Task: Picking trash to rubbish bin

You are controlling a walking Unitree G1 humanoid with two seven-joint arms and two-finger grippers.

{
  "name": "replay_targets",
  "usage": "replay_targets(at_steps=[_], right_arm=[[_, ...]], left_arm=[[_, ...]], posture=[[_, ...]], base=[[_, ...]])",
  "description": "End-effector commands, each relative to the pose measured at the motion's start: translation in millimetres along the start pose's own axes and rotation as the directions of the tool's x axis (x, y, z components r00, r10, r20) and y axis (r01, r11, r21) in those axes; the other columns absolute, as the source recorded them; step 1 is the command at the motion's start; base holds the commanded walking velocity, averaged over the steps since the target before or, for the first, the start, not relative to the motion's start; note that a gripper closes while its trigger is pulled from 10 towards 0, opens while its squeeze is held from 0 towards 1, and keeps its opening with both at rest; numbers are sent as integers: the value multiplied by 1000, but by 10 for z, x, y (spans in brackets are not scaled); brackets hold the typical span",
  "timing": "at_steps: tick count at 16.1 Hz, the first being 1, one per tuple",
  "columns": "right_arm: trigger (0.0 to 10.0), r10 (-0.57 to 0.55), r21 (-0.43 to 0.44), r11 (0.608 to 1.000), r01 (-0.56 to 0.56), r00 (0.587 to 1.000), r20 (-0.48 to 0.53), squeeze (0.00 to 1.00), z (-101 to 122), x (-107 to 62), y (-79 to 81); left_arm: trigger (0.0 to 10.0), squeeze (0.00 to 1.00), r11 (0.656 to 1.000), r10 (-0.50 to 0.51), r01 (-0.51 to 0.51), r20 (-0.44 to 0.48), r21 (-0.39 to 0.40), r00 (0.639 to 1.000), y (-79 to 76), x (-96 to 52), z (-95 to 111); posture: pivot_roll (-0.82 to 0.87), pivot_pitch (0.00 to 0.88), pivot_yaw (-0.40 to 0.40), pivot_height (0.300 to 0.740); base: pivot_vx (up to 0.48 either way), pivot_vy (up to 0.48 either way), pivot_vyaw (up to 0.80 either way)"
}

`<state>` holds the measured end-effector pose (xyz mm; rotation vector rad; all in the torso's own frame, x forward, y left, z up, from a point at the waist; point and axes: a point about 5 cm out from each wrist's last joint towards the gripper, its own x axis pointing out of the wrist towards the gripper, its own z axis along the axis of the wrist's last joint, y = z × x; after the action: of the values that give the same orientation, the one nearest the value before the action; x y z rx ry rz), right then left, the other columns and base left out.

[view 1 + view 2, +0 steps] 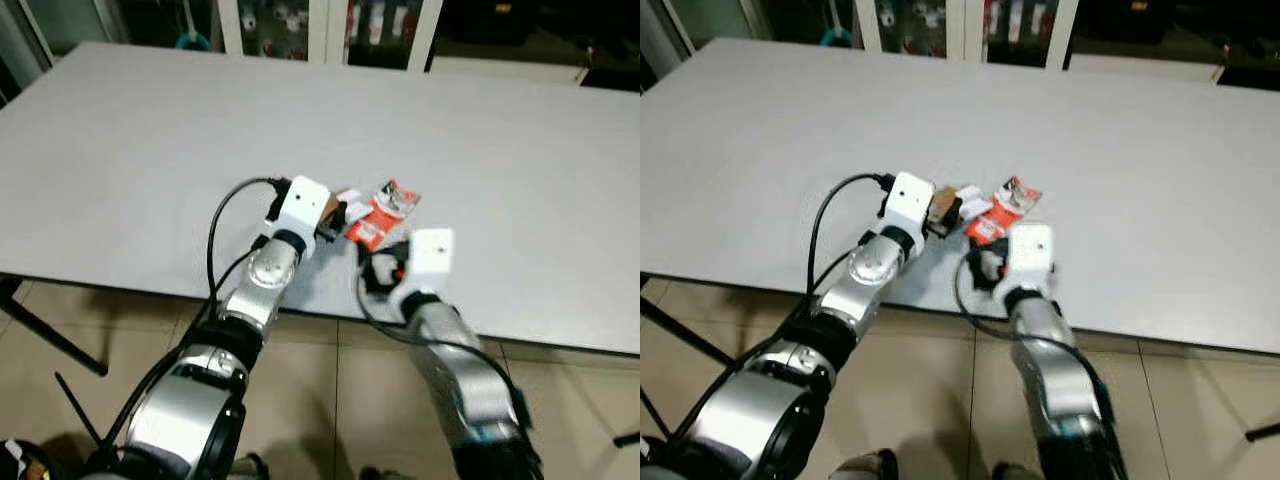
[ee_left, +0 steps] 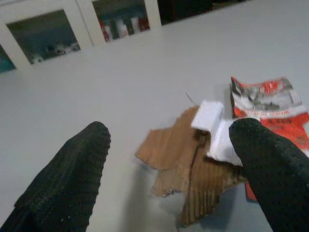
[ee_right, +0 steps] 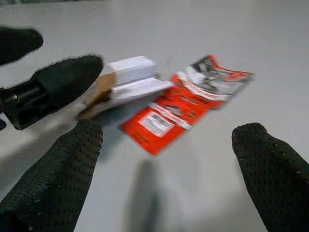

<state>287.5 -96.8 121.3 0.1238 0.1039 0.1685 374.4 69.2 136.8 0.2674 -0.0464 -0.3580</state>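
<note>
A small pile of trash lies near the front edge of the grey table: a red and white wrapper, a torn piece of brown cardboard and a folded white paper on top of it. My left gripper is open, its fingers spread on either side of the cardboard and paper, low over the table. My right gripper is open too, just short of the wrapper, nothing between its fingers. The left gripper's fingers show beside the cardboard in the right wrist view.
The table's front edge runs right under my forearms, with tiled floor below. A black table leg slants at the left. Glass-fronted cabinets stand behind the table's far edge.
</note>
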Motion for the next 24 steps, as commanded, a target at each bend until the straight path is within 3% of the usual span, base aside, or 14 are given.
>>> replay_targets(at_steps=[1,6,10,11,12,24], right_arm=[[10000,-1,38,999,1,1000,-12,0,-18,-50,74],[10000,-25,85,996,28,999,-35,0,-64,-392,111],[10000,-34,81,996,41,996,-81,0,-108,-511,101],[10000,-33,81,996,40,996,-85,0,-104,-519,104],[10000,-33,78,996,40,995,-89,0,-102,-517,97],[10000,-38,54,998,43,995,-96,0,-60,-471,52]], left_arm=[[10000,0,1000,-15,16,-11,10,1000,-26,10,-14],[10000,0,995,36,-27,-86,98,996,-3,-57,-201],[10000,0,987,121,-106,-123,120,985,96,-79,-272],[10000,212,988,123,-109,-137,107,983,97,-85,-291],[10000,1000,991,115,-103,-148,83,982,82,-96,-318],[10000,1000,995,100,-97,-148,28,984,-7,-114,-340]], posture=[[-116,190,9,740],[-163,253,11,740],[-170,279,-5,740],[-172,280,-7,740],[-170,275,-10,740],[-170,267,-21,740]], base=[[0,0,0],[0,0,0],[0,0,0],[0,0,0],[0,0,0],[0,0,0]])
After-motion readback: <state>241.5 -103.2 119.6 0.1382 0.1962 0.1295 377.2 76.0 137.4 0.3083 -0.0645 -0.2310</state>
